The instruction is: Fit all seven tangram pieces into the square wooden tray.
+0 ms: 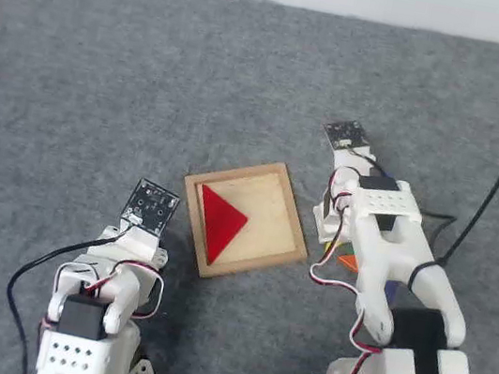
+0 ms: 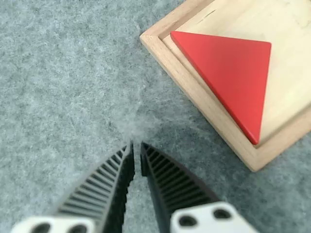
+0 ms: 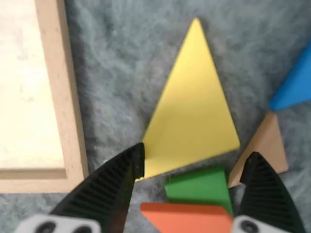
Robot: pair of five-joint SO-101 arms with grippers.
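Note:
The square wooden tray (image 1: 256, 264) lies mid-table with a red triangle (image 1: 219, 220) flat inside it, against its left side. In the left wrist view my left gripper (image 2: 136, 145) is shut and empty over bare felt, just off the tray's corner (image 2: 160, 43) and near the red triangle (image 2: 233, 73). My right gripper (image 3: 194, 162) is open, its fingers straddling the near edge of a yellow triangle (image 3: 192, 111) beside the tray rim (image 3: 70, 97). A green piece (image 3: 199, 187) and an orange piece (image 3: 189, 216) lie under the gripper.
A blue piece (image 3: 296, 82) and a tan wooden piece (image 3: 265, 145) lie close to the yellow triangle. The right arm (image 1: 390, 257) hides most of the pieces right of the tray; the orange one (image 1: 347, 258) peeks out. Grey felt covers the table.

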